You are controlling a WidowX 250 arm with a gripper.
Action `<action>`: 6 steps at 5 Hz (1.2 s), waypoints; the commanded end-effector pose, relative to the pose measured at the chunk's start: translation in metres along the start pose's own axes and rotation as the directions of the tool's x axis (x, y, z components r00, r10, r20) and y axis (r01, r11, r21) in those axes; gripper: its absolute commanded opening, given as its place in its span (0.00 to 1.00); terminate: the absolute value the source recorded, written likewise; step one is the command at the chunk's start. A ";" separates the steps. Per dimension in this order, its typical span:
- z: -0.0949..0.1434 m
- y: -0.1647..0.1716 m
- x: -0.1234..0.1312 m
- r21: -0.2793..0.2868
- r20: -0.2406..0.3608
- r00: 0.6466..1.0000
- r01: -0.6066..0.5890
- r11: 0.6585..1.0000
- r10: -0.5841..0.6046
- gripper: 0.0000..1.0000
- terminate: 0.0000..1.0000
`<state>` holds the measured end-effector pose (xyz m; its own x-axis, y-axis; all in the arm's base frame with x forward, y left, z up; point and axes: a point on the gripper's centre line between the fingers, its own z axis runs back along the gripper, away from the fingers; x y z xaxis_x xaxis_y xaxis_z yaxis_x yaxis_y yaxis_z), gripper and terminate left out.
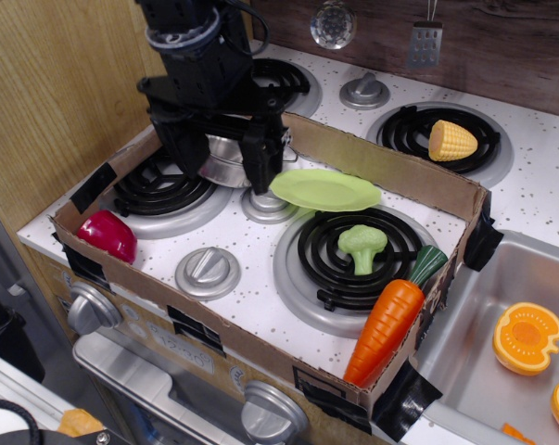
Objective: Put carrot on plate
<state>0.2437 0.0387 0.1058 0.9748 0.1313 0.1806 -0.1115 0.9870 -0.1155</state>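
1. A cardboard tray (381,162) with low walls sits on the toy stove (539,158) and fences in most of its front burners and knobs.
2. At the tray's left corner lies a red pepper (107,235), beside the left burner (154,190).
3. Above that burner hangs the gripper (225,159), black, its two fingers pointing down and spread apart, with nothing between them.
4. A steel pot (225,162) stands behind the fingers, largely hidden by them (whether anything is in it cannot be told).
5. The plate (324,189) rests near the tray's middle, just right of the gripper, partly over a knob (265,206); it holds nothing.
6. A green broccoli (362,246) lies on the right burner (353,260), in front of the plate.
7. The carrot (390,320) lies in the tray's right front corner, stem end up toward the back, tip down against the cardboard wall, well apart from the plate.
8. Outside the tray, a yellow corn piece (451,140) sits on the back right burner.
9. At far right, the sink (483,371) holds orange squash halves (527,336).
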 end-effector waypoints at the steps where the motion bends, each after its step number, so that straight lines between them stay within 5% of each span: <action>1: -0.020 -0.025 0.006 -0.214 0.011 0.995 -0.091 0.973 0.095 1.00 0.00; 4: -0.042 -0.069 0.002 -0.364 0.087 0.995 -0.012 0.931 0.047 1.00 0.00; 6: -0.063 -0.089 0.000 -0.402 0.128 0.992 0.051 0.914 0.001 1.00 0.00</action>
<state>0.2613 -0.0593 0.0436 0.9475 0.1487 0.2831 0.0115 0.8689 -0.4948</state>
